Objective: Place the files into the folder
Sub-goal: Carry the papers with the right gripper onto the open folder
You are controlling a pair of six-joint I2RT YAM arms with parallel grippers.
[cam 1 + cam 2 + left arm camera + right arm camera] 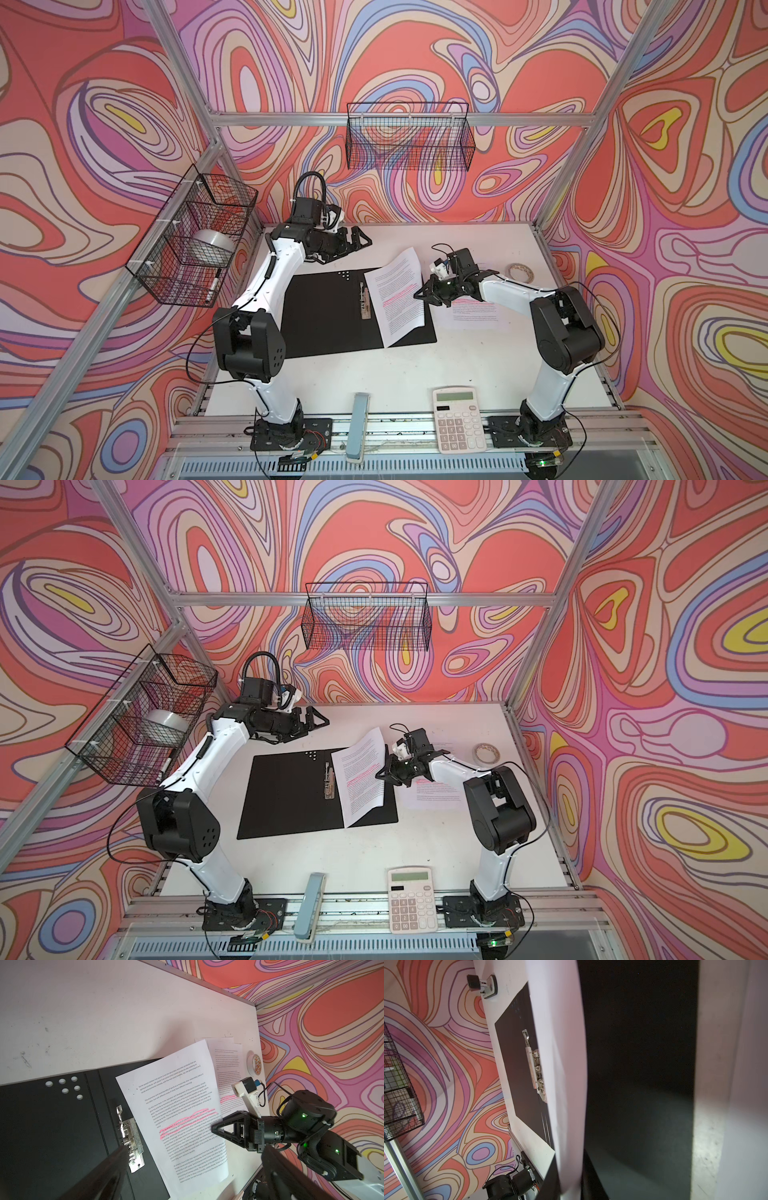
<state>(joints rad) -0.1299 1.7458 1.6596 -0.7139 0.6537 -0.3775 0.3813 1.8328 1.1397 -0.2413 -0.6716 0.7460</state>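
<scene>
While the right end effector (420,293) is pinching the right edge of one printed sheet (395,291), jaws pressed nearly together on the paper, the page is leaning with its left edge resting on the right half of the open folder (324,316), just beside the metal clip (365,305). Doing this step well probably means lowering the raised edge slowly, so the page is settling flat inside the black cover without curling or riding onto the clip. The other files (478,311) are lying on the tabletop (374,374) to the right, under the arm. The left end effector (355,241) is hovering spread wide and empty beyond the folder's far edge.
</scene>
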